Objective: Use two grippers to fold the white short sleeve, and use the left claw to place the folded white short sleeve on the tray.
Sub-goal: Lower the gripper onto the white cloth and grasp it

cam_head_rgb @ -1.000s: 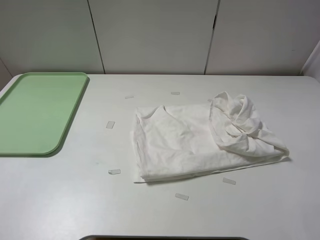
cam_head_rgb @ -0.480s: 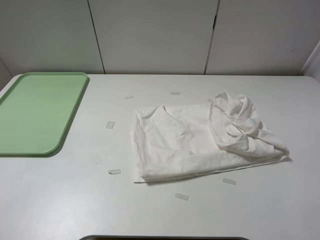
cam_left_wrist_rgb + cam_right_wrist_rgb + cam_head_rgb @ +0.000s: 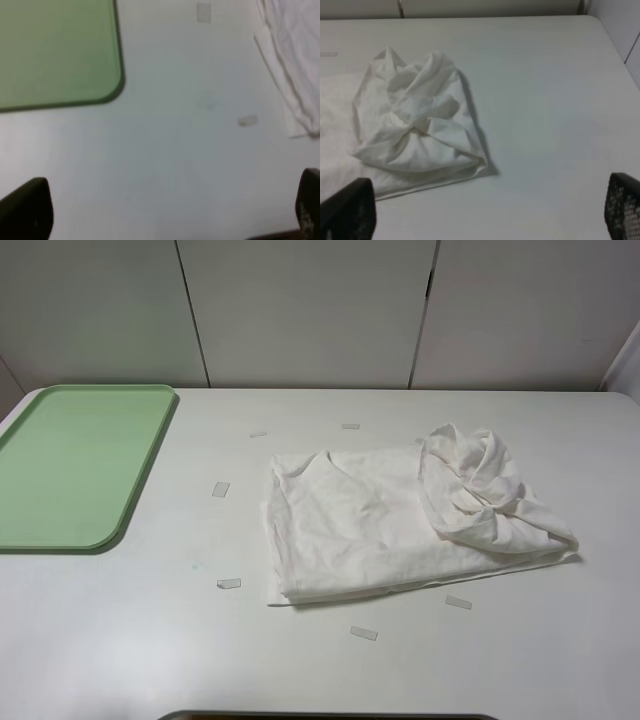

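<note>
We find the shirt [image 3: 350, 530] on the table [image 3: 110, 640], toward 3 o'clock from the table's middle in the high view. Its 9 o'clock half lies fairly flat in layers. Its 3 o'clock end is twisted into a bunch [image 3: 490, 495] heaped on the flat part. The tray [image 3: 140, 480] sits well apart at 9 to 10 o'clock, with nothing on it. Small tape strips [image 3: 229, 583] lie around the shirt.

Neither arm shows in the high view. The left gripper [image 3: 167, 210] hangs over bare table between the tray and the shirt, its fingertips [image 3: 25, 210] spread wide and holding nothing. The right gripper [image 3: 485, 210] waits well short of the bunch, its fingertips [image 3: 347, 210] likewise wide apart and empty.

We judge the folding barely begun, since the bunch needs drawing out flat first. The cloth looks light, limp and not fragile, so it should drape from any pinch and drag its loose layers along. On this smooth table it may slide rather than fold over. We would take it at hems and corners, where the stitching gives a firmer bite. The right gripper would go to the bunch's outer edge at 3 to 4 o'clock, and the left to the shirt's 7 o'clock end. Each pinch should go low and through every layer, as a top-layer grip would peel the stack open.
</note>
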### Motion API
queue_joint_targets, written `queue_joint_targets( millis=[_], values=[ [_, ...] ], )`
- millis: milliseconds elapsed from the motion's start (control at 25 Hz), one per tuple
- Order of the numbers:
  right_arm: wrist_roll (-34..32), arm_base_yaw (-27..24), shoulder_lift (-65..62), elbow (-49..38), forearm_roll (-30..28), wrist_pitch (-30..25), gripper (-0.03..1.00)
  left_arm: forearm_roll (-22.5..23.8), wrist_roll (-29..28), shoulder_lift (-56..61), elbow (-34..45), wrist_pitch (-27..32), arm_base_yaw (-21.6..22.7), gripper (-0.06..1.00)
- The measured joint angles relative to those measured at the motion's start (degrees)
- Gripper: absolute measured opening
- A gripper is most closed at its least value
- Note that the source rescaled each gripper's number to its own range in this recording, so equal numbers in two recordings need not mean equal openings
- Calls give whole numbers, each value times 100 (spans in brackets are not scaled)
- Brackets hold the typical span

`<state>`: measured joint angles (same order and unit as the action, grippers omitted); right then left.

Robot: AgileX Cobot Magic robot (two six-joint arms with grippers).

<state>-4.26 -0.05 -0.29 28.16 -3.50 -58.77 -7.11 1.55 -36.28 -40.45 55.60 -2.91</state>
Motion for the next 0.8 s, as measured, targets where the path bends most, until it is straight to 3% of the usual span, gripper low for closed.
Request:
queue_joint_targets(
  millis=[80, 240, 280, 360, 400, 480, 520, 640, 800],
  values=[
    [0, 0, 0, 0, 0, 0, 100, -230, 54, -781, -183, -427, 0, 97],
    [0, 0, 0, 0, 0, 0, 100, -1113, 749, -2145, -338, -1319, 0, 97],
    [0, 0, 0, 0, 0, 0, 100, -1113, 749, -2145, -338, -1319, 0, 97],
    [0, 0, 0, 0, 0, 0, 100, -1921, 1396, -2989, -345, -1948, -73, 97],
    [0, 0, 0, 0, 0, 0, 100, -2227, 1593, -3382, -345, -2269, -211, 97],
    [0, 0, 0, 0, 0, 0, 100, -2349, 1689, -3615, -345, -2438, -327, 97],
    [0, 0, 0, 0, 0, 0, 100, -2631, 1785, -4063, -345, -2903, -602, 97],
    [0, 0, 0, 0, 0, 0, 100, -3017, 1828, -4667, -345, -3454, -1059, 97],
    [0, 0, 0, 0, 0, 0, 100, -3454, 1838, -5244, -394, -3871, -1553, 97]
  ],
)
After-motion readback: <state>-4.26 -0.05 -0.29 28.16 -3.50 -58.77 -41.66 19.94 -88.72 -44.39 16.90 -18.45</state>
